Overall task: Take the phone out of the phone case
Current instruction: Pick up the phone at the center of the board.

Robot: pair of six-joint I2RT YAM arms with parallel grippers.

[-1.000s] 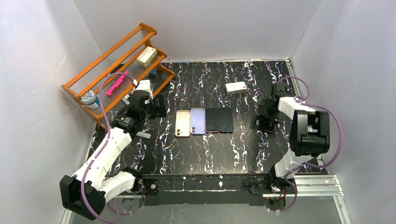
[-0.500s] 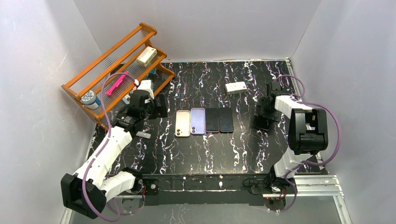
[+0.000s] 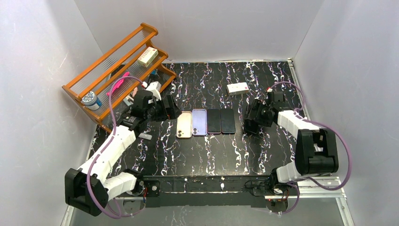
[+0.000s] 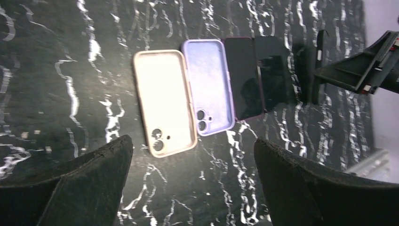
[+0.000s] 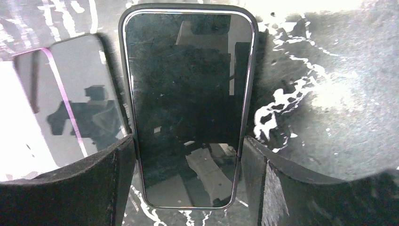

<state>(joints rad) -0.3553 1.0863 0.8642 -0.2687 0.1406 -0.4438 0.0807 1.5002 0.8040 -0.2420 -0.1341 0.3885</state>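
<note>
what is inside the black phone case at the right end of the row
A phone with a dark glass screen, face up, fills the black phone case. The phone's back and the case's inner floor are covered.

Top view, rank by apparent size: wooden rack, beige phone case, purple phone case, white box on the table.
1. wooden rack: largest by far.
2. beige phone case and purple phone case: they look alike, so no ranking between them.
3. white box: smallest.
</note>
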